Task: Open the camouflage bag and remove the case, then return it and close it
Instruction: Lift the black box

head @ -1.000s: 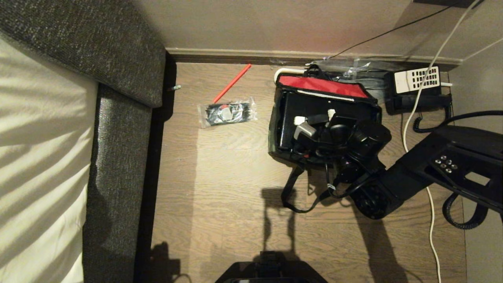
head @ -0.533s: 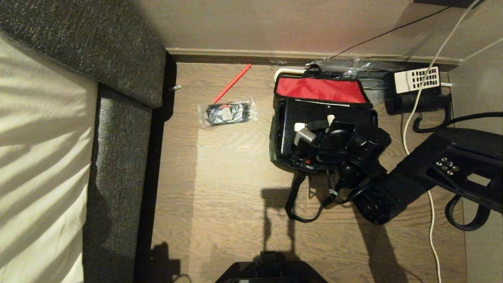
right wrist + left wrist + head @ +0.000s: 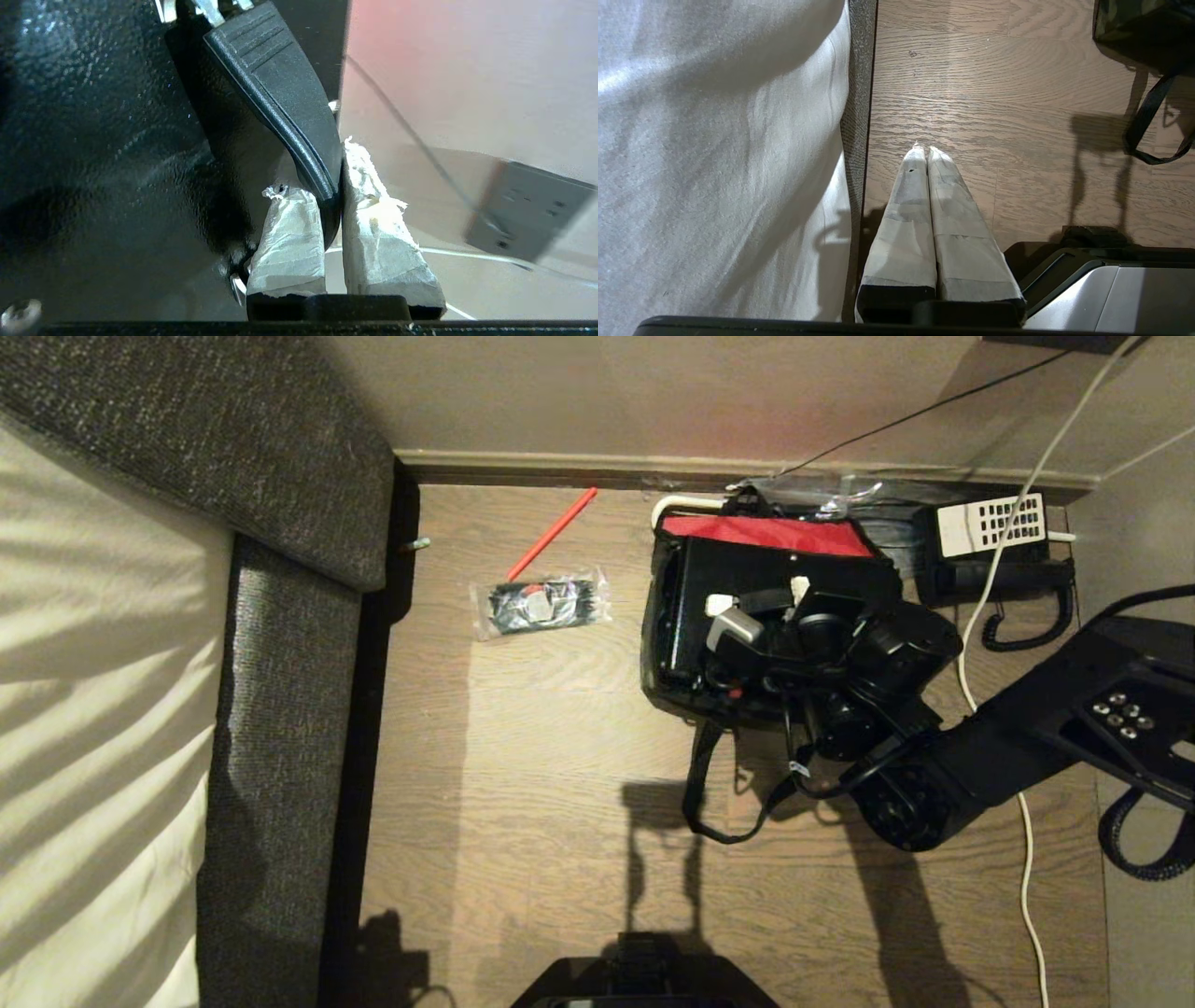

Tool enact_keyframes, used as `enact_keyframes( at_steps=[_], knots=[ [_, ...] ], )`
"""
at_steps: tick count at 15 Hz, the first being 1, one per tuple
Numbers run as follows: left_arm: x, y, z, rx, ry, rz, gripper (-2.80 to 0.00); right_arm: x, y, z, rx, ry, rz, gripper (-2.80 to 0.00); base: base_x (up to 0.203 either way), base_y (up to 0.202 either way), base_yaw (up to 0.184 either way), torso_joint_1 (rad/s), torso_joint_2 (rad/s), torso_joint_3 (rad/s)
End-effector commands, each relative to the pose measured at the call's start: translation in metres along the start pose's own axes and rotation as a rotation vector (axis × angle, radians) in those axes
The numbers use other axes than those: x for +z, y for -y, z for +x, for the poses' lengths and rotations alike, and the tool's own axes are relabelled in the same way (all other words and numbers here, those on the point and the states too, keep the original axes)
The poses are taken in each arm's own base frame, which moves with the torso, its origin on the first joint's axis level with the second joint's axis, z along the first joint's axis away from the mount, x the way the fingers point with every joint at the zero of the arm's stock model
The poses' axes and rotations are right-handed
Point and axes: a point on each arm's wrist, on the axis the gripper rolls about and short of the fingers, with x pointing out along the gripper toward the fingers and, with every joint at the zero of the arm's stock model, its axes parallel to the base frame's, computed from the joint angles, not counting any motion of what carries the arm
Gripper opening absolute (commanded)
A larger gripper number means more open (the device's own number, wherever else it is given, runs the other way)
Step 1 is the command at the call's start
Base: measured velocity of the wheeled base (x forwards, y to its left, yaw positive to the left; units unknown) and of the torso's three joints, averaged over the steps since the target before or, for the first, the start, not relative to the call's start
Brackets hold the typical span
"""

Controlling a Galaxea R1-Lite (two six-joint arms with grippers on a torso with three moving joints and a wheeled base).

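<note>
The camouflage bag [image 3: 653, 683] lies open on the wood floor near the wall, its red lining [image 3: 766, 533] showing along the far side. The black speckled case [image 3: 695, 581] sits in the bag's mouth, tilted up over the lining. My right gripper [image 3: 761, 616] is over the case, shut on its black strap handle [image 3: 280, 84], which runs between the taped fingers [image 3: 285, 233]; the case's glossy face [image 3: 93, 140] fills the left half of that wrist view. My left gripper [image 3: 924, 151] is parked low beside the bed, shut and empty. A corner of the bag [image 3: 1134, 23] shows there too.
A black telephone [image 3: 990, 555] with a white keypad sits right of the bag, and a white cable [image 3: 971, 644] trails past it. A clear packet [image 3: 541, 605] and a red stick [image 3: 553, 532] lie to the bag's left. The bed's grey frame [image 3: 280, 635] borders the floor. The bag's strap [image 3: 709, 793] loops toward me.
My right arm has lifted a little, with the handle still gripped. The case has come up with it and now hides more of the red lining.
</note>
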Motion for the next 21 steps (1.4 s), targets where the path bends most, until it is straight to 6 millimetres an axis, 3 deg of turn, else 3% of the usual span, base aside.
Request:
enact_keyframes(
  at_steps=[1,8,13,21],
  knots=[
    [0.000,0.000,0.000,0.000,-0.002,0.000,-2.80,0.000,0.010,-0.002,-0.023,-0.001,0.010,-2.80,0.000,0.000,0.000,0.000,0.00,0.000],
    [0.000,0.000,0.000,0.000,0.000,-0.001,-2.80,0.018,0.027,-0.012,-0.048,0.047,0.050,-2.80,0.000,0.000,0.000,0.000,0.00,0.000],
    [0.000,0.000,0.000,0.000,-0.002,0.000,-2.80,0.035,0.027,-0.023,-0.005,0.052,0.053,-2.80,0.000,0.000,0.000,0.000,0.00,0.000],
    [0.000,0.000,0.000,0.000,-0.002,0.000,-2.80,0.031,0.058,-0.024,-0.026,0.044,0.066,-2.80,0.000,0.000,0.000,0.000,0.00,0.000]
  ],
)
